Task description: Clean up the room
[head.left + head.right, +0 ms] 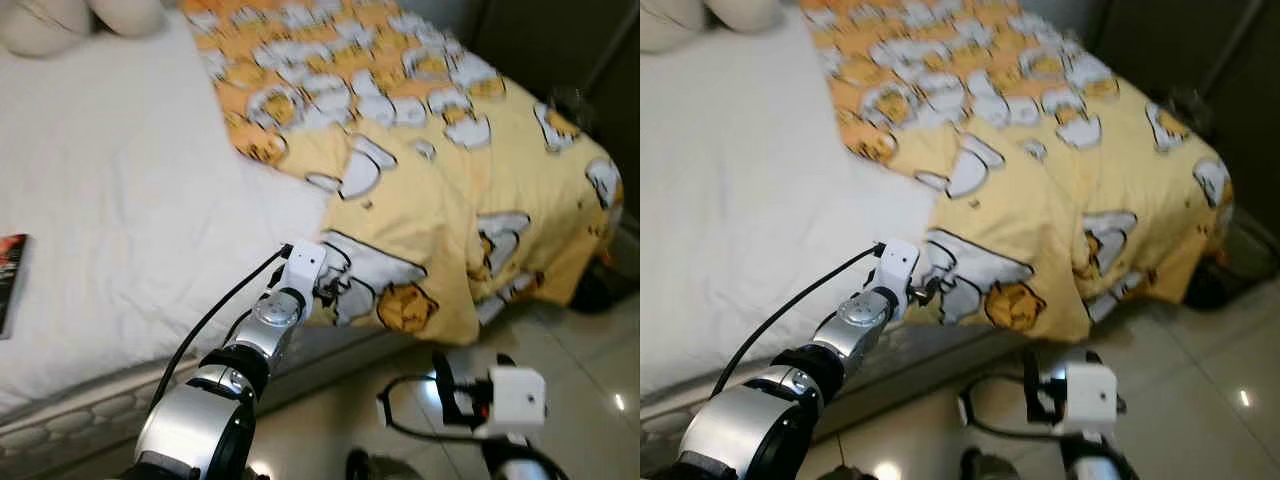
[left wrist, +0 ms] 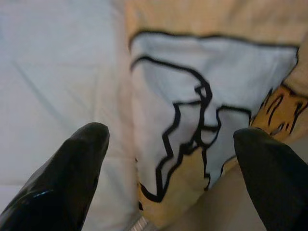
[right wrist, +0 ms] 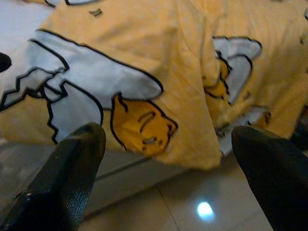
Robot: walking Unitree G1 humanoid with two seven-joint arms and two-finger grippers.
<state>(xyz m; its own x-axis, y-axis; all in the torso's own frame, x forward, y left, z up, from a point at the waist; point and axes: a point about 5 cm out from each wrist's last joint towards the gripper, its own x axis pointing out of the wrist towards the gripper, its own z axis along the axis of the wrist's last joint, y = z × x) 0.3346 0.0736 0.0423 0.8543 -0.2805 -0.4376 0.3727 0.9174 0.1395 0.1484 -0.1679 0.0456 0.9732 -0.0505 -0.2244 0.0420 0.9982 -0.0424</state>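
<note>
The left arm is silver, its shell rounded and glossy, narrowing to a black collar and a round silver joint with a dark centre. Just behind the fingers sits a white boxy wrist block. A black cable runs along the arm to that block. The right arm ends in a white square block with a red spot on its side and a black cable loop beside it. Each gripper has two glossy black, blunt, rounded fingers, finely textured on the right one.
</note>
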